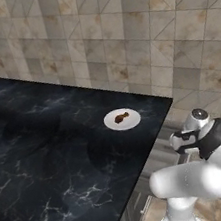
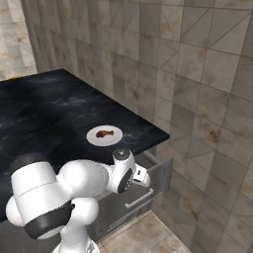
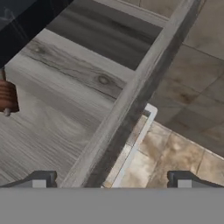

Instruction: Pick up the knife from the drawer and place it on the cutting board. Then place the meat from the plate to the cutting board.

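Claw [image 3: 109,180] is spread wide, nothing between the 2 fingertips [image 3: 40,179], gripping nothing. It looks down over the front edge of the open drawer [image 3: 65,109]: left tip sits over the grey wood-grain drawer floor, right tip over the tan floor tiles [image 3: 183,131] outside. The drawer's front panel runs diagonally between the 2 tips, with the slim silver bar handle [image 3: 135,144] just outside it, right of centre.

Up and left of the claw, at the drawer's far left edge, a brown ribbed cylindrical piece [image 3: 6,97] pokes in. Could be the knife handle, can't tell; no blade visible.

In the right base view the hand [image 2: 141,177] hangs over the pulled-out drawer, below the edge of the black marble counter [image 2: 49,113].

Meat [image 1: 121,117] lies on the white plate [image 1: 133,122], roughly centred, on the counter near its corner. That puts it above and behind the claw, well apart from it. Same pair is seen from the other side in the right base view.
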